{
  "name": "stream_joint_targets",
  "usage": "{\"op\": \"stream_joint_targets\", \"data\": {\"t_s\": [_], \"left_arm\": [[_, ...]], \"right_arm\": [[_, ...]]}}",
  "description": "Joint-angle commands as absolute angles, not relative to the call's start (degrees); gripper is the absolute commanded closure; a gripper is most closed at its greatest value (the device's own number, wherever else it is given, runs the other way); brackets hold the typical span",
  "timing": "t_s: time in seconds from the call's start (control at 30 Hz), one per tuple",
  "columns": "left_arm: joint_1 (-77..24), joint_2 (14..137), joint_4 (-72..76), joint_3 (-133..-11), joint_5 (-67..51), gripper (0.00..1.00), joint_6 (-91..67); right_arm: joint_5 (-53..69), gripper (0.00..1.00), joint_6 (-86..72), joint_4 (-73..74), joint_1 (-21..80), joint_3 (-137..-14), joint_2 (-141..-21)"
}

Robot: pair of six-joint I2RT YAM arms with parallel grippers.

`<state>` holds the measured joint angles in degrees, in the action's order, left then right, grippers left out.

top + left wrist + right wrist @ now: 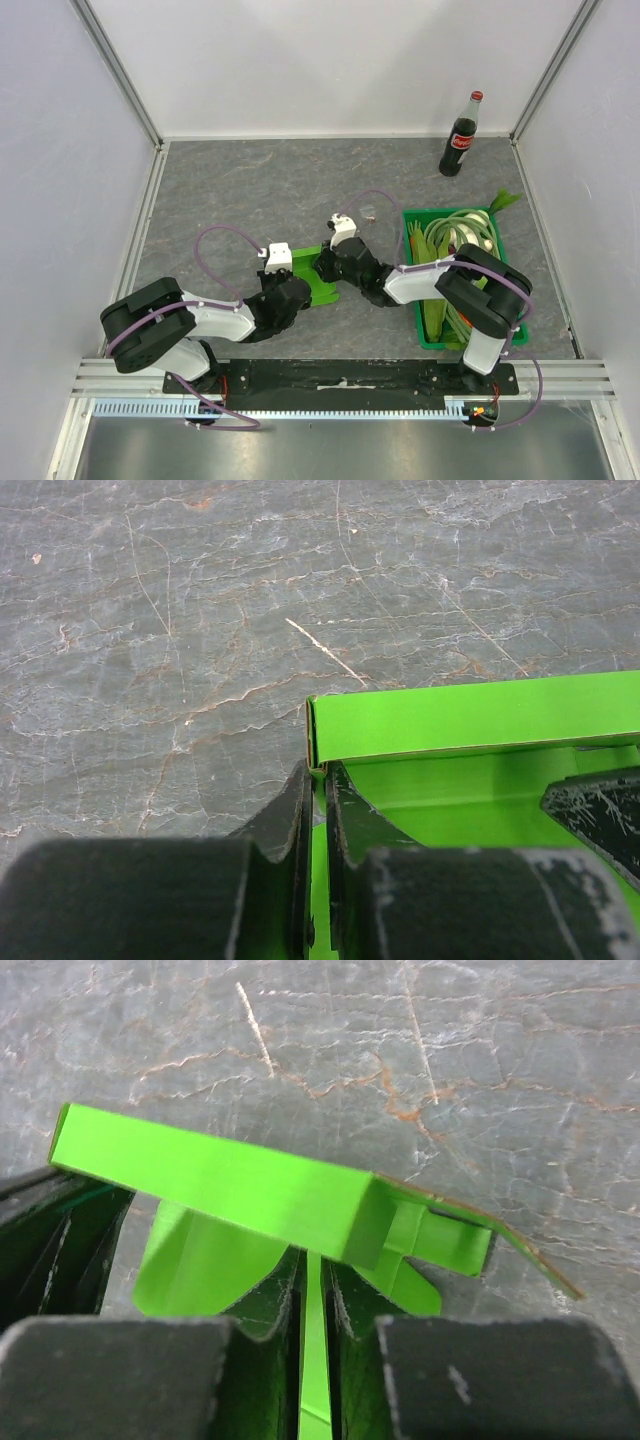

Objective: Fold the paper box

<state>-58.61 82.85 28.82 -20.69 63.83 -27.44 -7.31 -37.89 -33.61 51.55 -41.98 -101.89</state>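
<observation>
left gripper [298, 292]: we see its fingers [290, 815] pressed together on a thin wall of the paper box [470, 720], right at a corner.
left arm [190, 320] pose: elbow folded out left, forearm low over the table [250, 190], pointing right toward centre.
paper box location: on the table mid-scene, between the two grippers, gripped by the left one only.
box material: thin lime-green card, matte, creased. One long wall panel stands up; the right wrist view shows loose flaps under it.
right gripper [313, 1270]: fingers [265, 1310] just apart with nothing between them, green card seen behind the gap.
right arm [440, 280] pose: elbow bent above the crate [436, 344], forearm reaching left to the box.
table surface: grey, marbled, lightly scratched.
crate: bright green rigid plastic, rectangular, right of the box, holding pale green vegetables [465, 235].
bottle [460, 135]: dark cola type, red cap, upright at the far right, well apart.
counts: we count two arms, two grippers, one box, one crate, one bottle.
</observation>
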Motion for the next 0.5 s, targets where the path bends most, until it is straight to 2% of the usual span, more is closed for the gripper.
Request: {"op": "stream_joint_targets", "data": {"t_s": [0.0, 0.07, 0.23, 0.47], "left_arm": [[-59.06, 82.71, 29.36, -21.88, 66.53, 0.98, -29.62], [-58.97, 82.18, 29.00, -21.62, 66.80, 0.98, -29.79], [-58.97, 82.44, 29.00, -21.71, 66.53, 0.98, -30.50], [-58.97, 82.09, 28.48, -21.53, 66.27, 0.98, -30.85]], "right_arm": [[-17.62, 0.82, -41.10, -24.47, 51.59, -46.93, -100.29], [-18.98, 0.79, -41.92, -18.40, 51.33, -46.76, -98.71], [-21.00, 0.78, -43.59, -15.91, 51.33, -43.34, -96.07], [-16.63, 0.75, -41.84, -20.12, 47.21, -42.28, -97.64]]}}
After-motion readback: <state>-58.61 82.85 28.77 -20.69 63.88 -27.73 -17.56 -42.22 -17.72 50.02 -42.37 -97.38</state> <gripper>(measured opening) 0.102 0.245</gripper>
